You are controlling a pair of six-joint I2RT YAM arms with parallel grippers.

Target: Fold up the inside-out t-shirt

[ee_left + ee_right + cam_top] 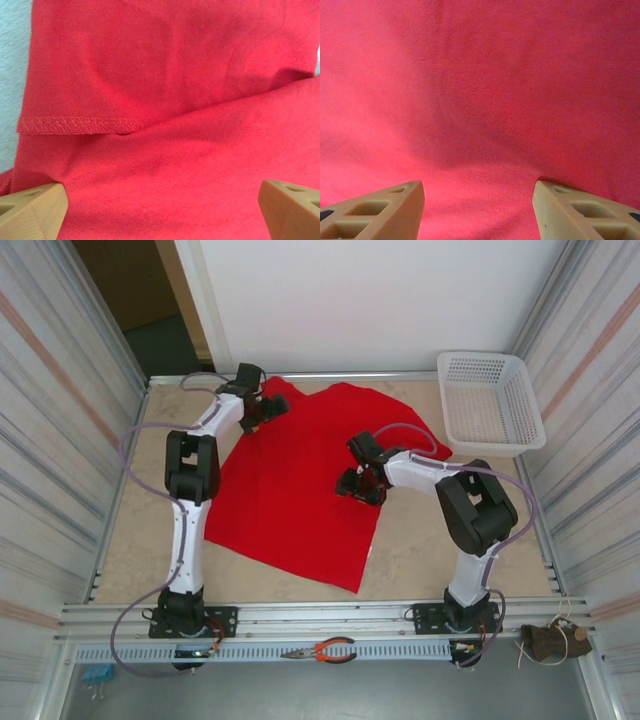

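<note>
The inside-out t-shirt, bright red, lies spread flat across the middle of the table. My left gripper hovers over its far left corner by the sleeve; in the left wrist view a stitched sleeve hem lies over the body cloth, and the gripper stands wide open above the fabric. My right gripper is low over the shirt's right part. Its tan fingers are apart with flat red cloth between them, nothing pinched.
A white plastic basket stands at the far right corner. Orange-handled pliers lie on the front rail. Striped panels close in both sides. Bare tabletop shows right of the shirt's lower edge.
</note>
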